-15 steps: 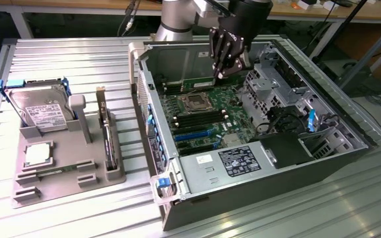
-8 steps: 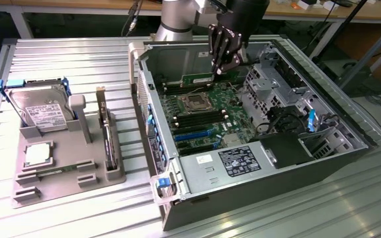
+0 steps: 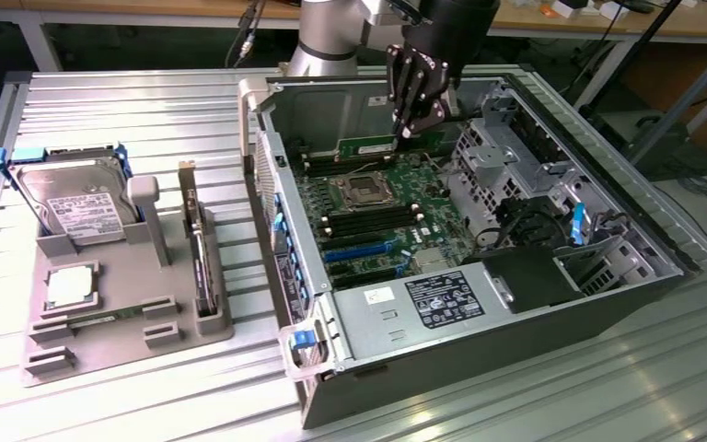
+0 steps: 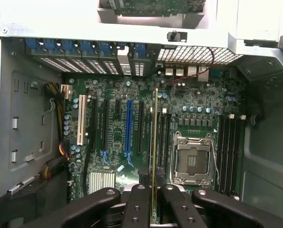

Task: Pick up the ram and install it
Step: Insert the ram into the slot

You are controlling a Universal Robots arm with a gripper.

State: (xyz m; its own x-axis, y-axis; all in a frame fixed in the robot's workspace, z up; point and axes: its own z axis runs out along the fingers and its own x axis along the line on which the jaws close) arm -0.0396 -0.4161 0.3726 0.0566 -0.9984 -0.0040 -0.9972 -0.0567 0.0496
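Ram (image 4: 155, 133) edge-on, clamped in gripper (image 4: 154, 192); faces hidden, held end covered.

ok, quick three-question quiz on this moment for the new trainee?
1. True or false: the hand is shut on the ram.
2. The ram hangs over: A the hard drive, B the motherboard, C the power supply.
3. Where does the silver processor chip lie?
Key: 1 true; 2 B; 3 on the grey tray, to the exterior view's left of the open case.
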